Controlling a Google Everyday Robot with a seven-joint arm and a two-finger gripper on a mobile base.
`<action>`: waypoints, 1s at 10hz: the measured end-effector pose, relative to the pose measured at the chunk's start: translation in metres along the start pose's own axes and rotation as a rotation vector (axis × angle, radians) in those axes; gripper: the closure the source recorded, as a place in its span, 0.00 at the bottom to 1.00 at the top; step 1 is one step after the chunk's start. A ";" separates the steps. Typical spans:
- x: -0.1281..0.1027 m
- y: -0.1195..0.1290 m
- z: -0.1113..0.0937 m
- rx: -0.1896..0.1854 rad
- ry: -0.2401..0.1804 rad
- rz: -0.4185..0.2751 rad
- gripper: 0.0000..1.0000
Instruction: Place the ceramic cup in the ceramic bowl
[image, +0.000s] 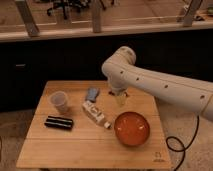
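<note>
Ceramic cup (59, 101) is seen well apart from the seemingly open gripper (120, 98) hung beyond the ceramic bowl (132, 128), so the bottle (96, 114) between could be knocked

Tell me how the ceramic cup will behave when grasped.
Likely light, since the ceramic cup is small. Its tapered sides may slip in a grip. Upright and narrow-based, it could tip if nudged. The gripper hangs above the table, apart from it.

wooden table (90, 145) on speckled floor (11, 131), dark low wall (50, 60) behind.
</note>
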 end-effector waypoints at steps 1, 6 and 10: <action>-0.003 -0.003 0.000 0.005 0.000 -0.010 0.20; -0.036 -0.027 0.002 0.042 -0.013 -0.102 0.20; -0.053 -0.040 0.006 0.069 -0.029 -0.153 0.20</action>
